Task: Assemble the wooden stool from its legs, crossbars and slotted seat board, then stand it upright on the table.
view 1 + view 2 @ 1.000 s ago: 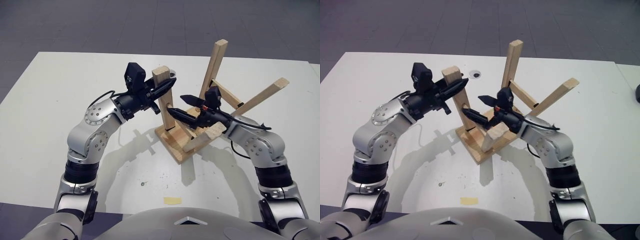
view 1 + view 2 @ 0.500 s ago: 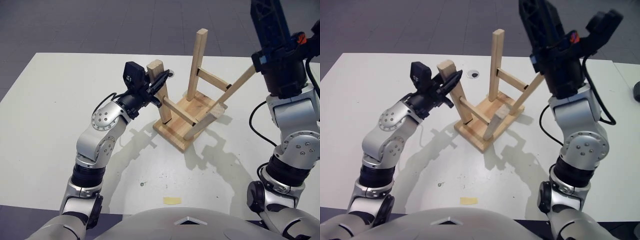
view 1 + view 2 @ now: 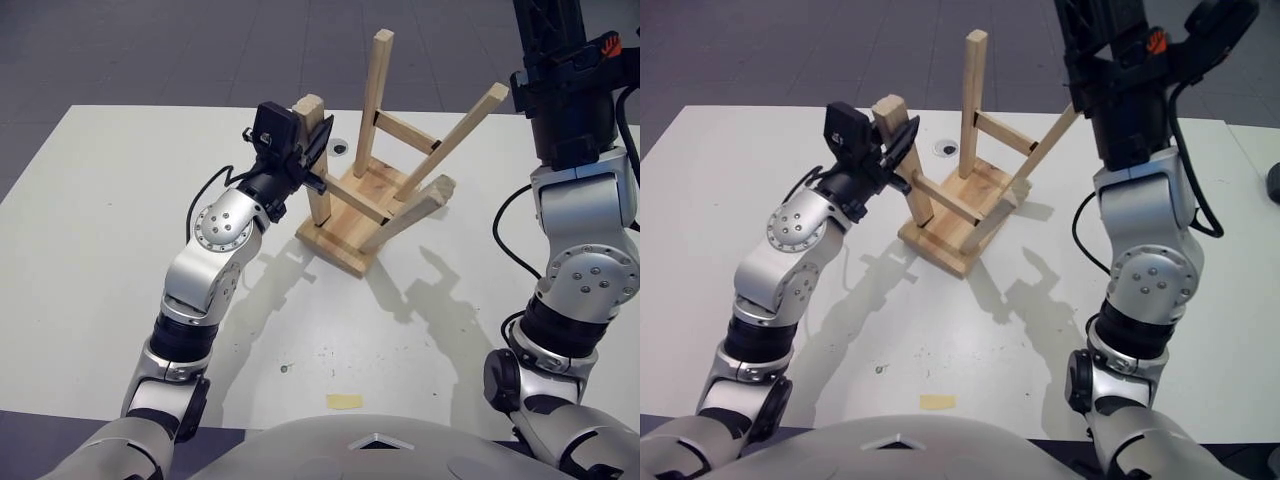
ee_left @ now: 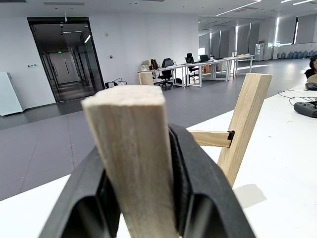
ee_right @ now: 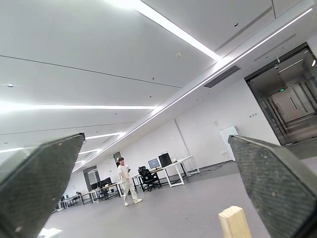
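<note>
Far side of the white matte table (image 3: 100, 200): stool (image 3: 365, 205) sits inverted, seat board (image 3: 345, 250) down, four legs up. Can't tell if the board lies flat or is tipped on an edge.

Material: pale bare wood throughout. Legs are square-section sticks with blunt sawn ends; seat board is a flat rectangular slab. Two thin crossbars visible, each tying a pair of legs.

Orientation: the two legs on the robot's left stand near upright, long axes roughly vertical. The two on the right lean hard out to the right.

Left gripper (image 3: 322, 140): smooth black fingers clamped on the near-left leg (image 4: 133, 158) close to its top end, wood grain filling the gap between them.

Right gripper (image 5: 156, 183): arm raised high above the table's right side, well apart from the stool. Jaws spread wide, nothing between. Pads (image 5: 39, 178) are dark with a fine woven texture.

Also on the table: round hole (image 3: 341, 148) behind the stool, small yellowish scrap (image 3: 345, 402) near the front edge.
</note>
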Controlling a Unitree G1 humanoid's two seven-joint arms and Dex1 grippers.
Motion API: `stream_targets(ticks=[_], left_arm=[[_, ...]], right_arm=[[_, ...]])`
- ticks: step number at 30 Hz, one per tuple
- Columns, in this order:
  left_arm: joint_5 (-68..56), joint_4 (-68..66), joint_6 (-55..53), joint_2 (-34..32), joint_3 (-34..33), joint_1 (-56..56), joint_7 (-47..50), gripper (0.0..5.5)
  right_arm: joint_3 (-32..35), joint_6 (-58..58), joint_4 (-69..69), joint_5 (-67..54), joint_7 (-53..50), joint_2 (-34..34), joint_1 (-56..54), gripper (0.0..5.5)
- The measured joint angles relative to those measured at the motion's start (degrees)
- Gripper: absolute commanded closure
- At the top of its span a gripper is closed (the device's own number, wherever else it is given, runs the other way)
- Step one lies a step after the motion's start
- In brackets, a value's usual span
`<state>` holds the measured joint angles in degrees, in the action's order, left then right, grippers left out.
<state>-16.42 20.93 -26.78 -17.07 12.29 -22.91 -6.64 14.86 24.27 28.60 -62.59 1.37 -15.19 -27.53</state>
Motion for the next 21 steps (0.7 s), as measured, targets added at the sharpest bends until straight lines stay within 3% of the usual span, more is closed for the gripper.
stream_targets(ticks=[13, 21], left_arm=[[-1.2, -2.6, -6.0, 3.0, -6.7, 0.1, -2.7, 1.56], [-5.6, -2.7, -4.5, 2.3, -12.5, -17.6, -7.7, 0.23]], right_arm=[[-0.4, -0.6, -0.3, 2.5, 0.4, 1.6, 0.8, 0.10], [-1.2, -0.7, -0.8, 2.9, 1.2, 2.1, 1.1, 0.10]])
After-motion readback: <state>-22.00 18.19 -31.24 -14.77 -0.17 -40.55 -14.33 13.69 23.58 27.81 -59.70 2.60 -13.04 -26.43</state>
